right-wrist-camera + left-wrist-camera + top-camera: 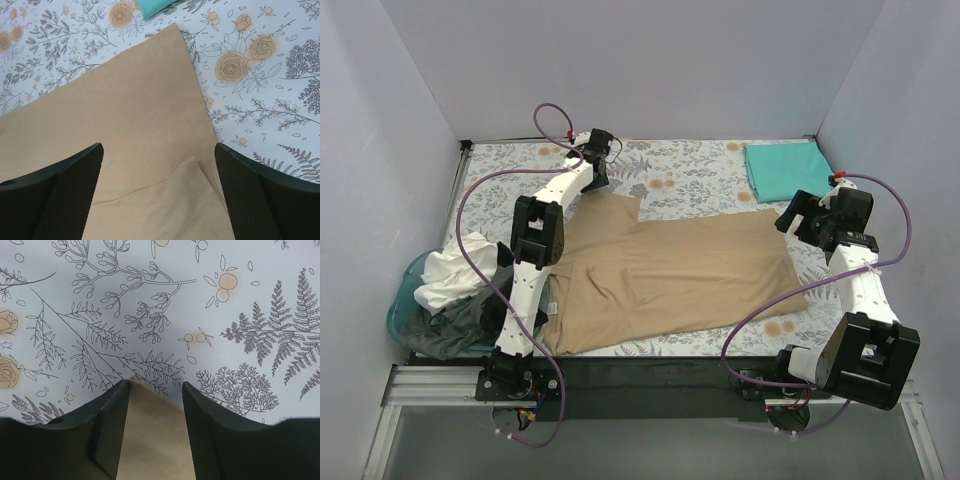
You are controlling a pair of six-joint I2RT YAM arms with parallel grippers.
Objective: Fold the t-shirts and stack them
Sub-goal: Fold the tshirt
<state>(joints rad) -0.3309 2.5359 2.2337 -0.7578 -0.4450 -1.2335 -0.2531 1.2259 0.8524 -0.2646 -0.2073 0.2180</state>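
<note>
The tan t-shirt [670, 275] lies spread flat across the middle of the flower-print table. The teal-green t-shirt [785, 168] lies folded at the back right. The white t-shirt [450, 272] is bunched in the basket at the left. My left gripper [600, 150] hovers by the shirt's far sleeve. In the left wrist view the left gripper [155, 385] is partly open, with the tan sleeve corner [150, 440] lying between the fingers. My right gripper [798, 215] is wide open above the shirt's right edge. The right wrist view shows the right gripper [159, 150] over tan cloth [125, 100] with a turned-over corner.
A blue round basket [400, 300] stands at the table's front left corner and also holds dark grey cloth [445, 330]. A corner of the teal shirt [152, 6] shows at the top of the right wrist view. White walls close in the table on three sides.
</note>
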